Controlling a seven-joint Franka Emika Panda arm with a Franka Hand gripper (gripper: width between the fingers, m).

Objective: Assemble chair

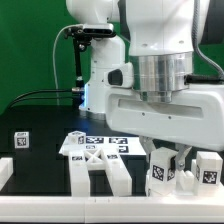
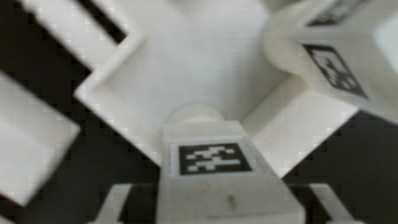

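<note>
- The gripper (image 1: 168, 150) is low among the chair's white parts. Its jaws stand on either side of a tagged post (image 2: 214, 150) that rests on a white slab.
- In the wrist view the fingers (image 2: 135, 205) lie close along the 2 flanks of the post. The jaws have stopped part-way shut, so the post is most likely gripped.
- Straddling the flanks probably gives flat faces to clamp and leaves the post's tag uncovered.
- Just beyond the gripper a notched slab (image 2: 169, 70) lies flat, its angled cut-out opening toward the post. It looks like the part the post may be meant to join, though that is a guess.
- A second tagged piece (image 2: 331, 62) stands near the gripper, to one side of the post and apart from it. A straight lift would be the safest way past it.
- Well away from the gripper, a small tagged block (image 1: 22, 140) stands alone.
- Some parts look joined already, so the chair seems partly built.
</note>
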